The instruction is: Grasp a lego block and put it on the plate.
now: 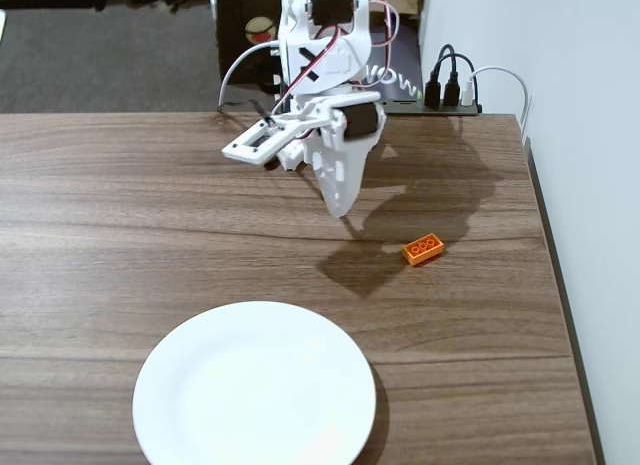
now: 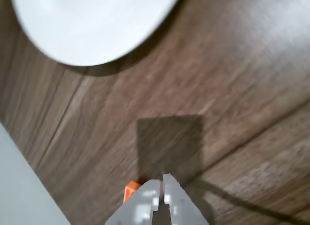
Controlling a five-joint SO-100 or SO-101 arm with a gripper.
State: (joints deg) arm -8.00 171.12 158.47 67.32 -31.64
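A small orange lego block (image 1: 423,248) lies flat on the wooden table, right of centre in the fixed view. The large white plate (image 1: 255,388) sits at the front of the table, left of the block. My white gripper (image 1: 341,207) hangs above the table, up and to the left of the block, fingers together and holding nothing. In the wrist view the shut gripper (image 2: 161,178) enters from the bottom edge, a corner of the lego block (image 2: 131,190) peeks out left of it, and the plate (image 2: 92,22) fills the top.
A black power strip (image 1: 448,95) with plugs and cables lies at the table's back edge. The table's right edge (image 1: 556,285) runs close to the block, next to a white wall. The arm's base (image 1: 320,45) stands at the back centre.
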